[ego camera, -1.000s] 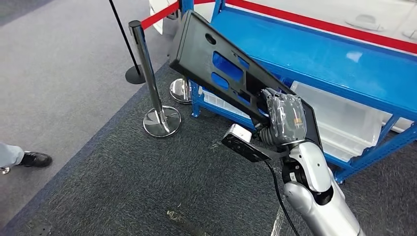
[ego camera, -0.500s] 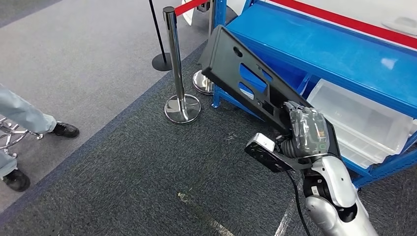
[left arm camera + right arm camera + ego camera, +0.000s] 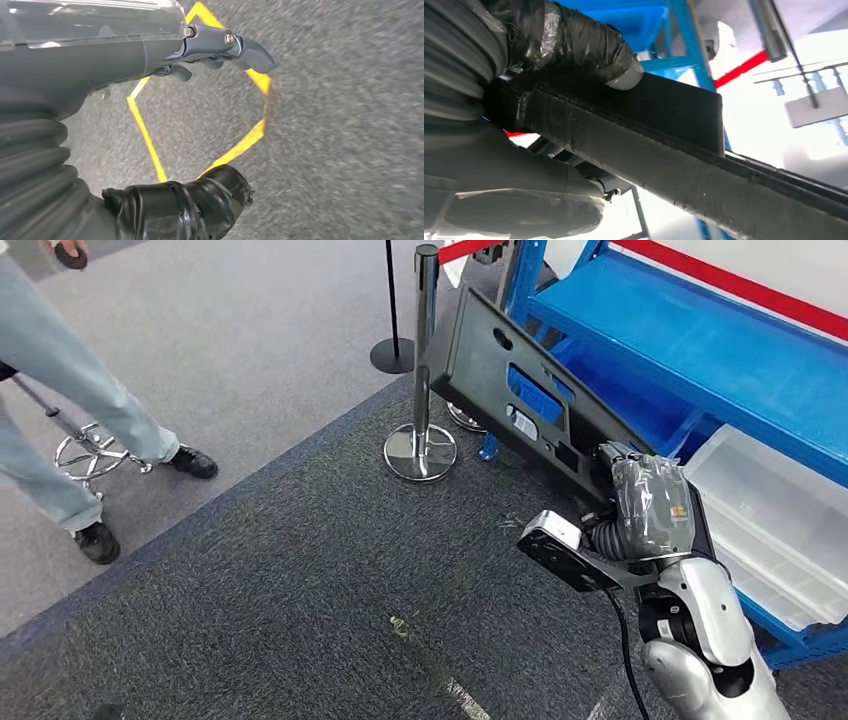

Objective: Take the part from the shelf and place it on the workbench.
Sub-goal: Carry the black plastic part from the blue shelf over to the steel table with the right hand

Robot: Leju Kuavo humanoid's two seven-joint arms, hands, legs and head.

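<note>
Exhibition-style workshop floor: blue steel shelf (image 3: 700, 350), roped stanchions (image 3: 424, 360).

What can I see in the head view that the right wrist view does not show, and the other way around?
Head view alone: the whole black part with its cut-outs, tilted up over the dark carpet, a chrome post, clear bins low in the blue shelf, and a person's legs. Right wrist view alone: the part's rough edge up close, with the thumb pressed on its face. Both show the right hand gripping the part beside the blue shelf.
</note>
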